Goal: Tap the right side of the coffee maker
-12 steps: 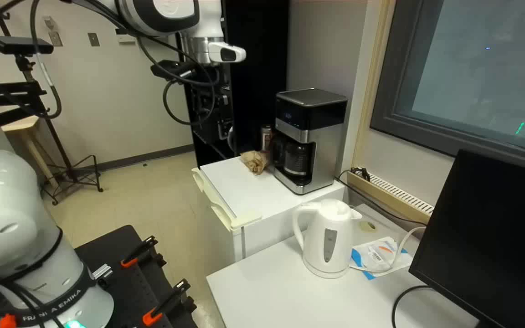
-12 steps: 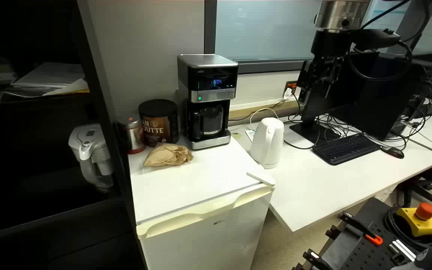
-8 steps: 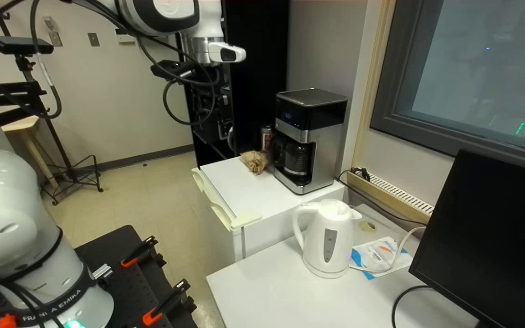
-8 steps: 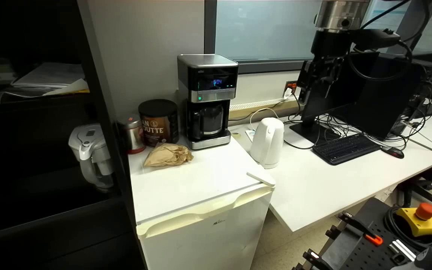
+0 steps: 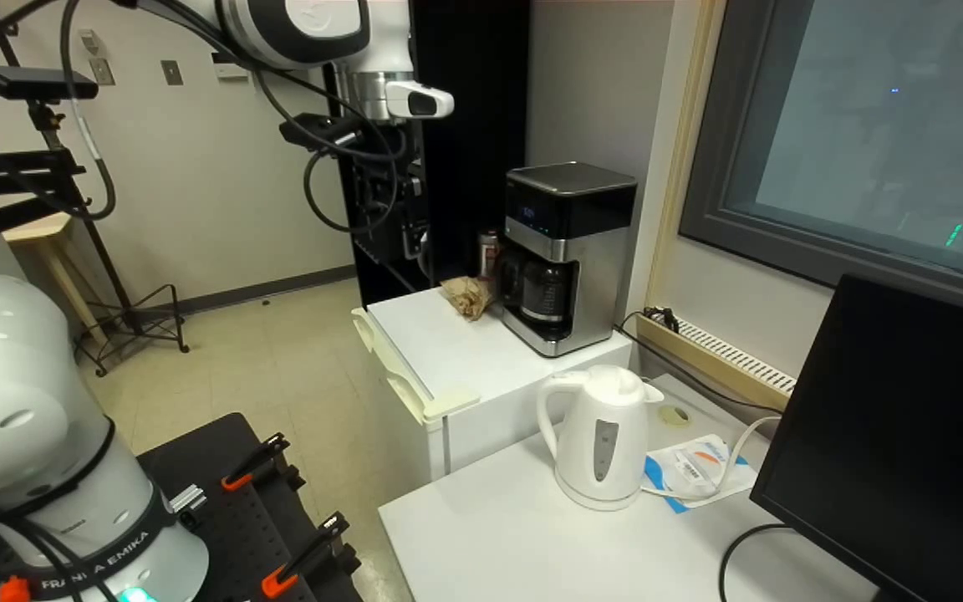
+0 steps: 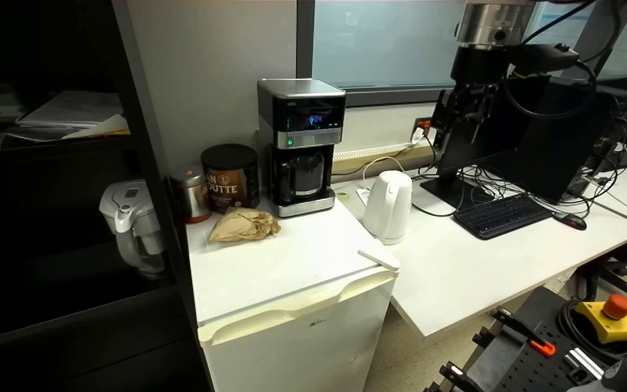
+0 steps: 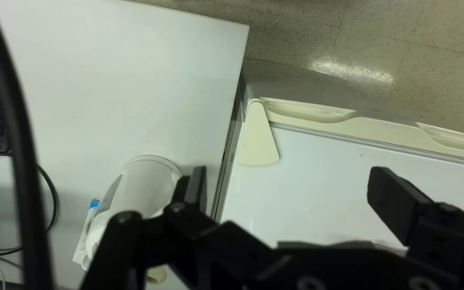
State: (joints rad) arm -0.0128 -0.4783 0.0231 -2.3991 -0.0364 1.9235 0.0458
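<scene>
The coffee maker (image 5: 603, 280) stands upright on the white fridge top, boxy, black and silver with a dark glass carafe (image 5: 544, 293). It also shows in an exterior view (image 6: 301, 117), with a lit display. It is out of view in the wrist view. My gripper (image 6: 458, 139) hangs pointing down, apart from the coffee maker, on the robot's side of it. In an exterior view the gripper (image 5: 410, 238) is hard to make out against the black cabinet. In the wrist view the fingers (image 7: 286, 183) are wide apart with nothing between them, above the fridge top.
A white kettle (image 5: 603, 443) stands on the desk (image 6: 482, 277) beside the fridge. A paper bag (image 6: 244, 224), a coffee can (image 6: 232, 188) and a metal canister (image 6: 194, 196) sit left of the coffee maker. A monitor (image 5: 891, 418) stands on the desk. A black cabinet (image 5: 473, 125) adjoins the fridge.
My arm and gripper have shifted very slightly, a little right and down in an exterior view. The coffee maker and the other objects have not moved.
</scene>
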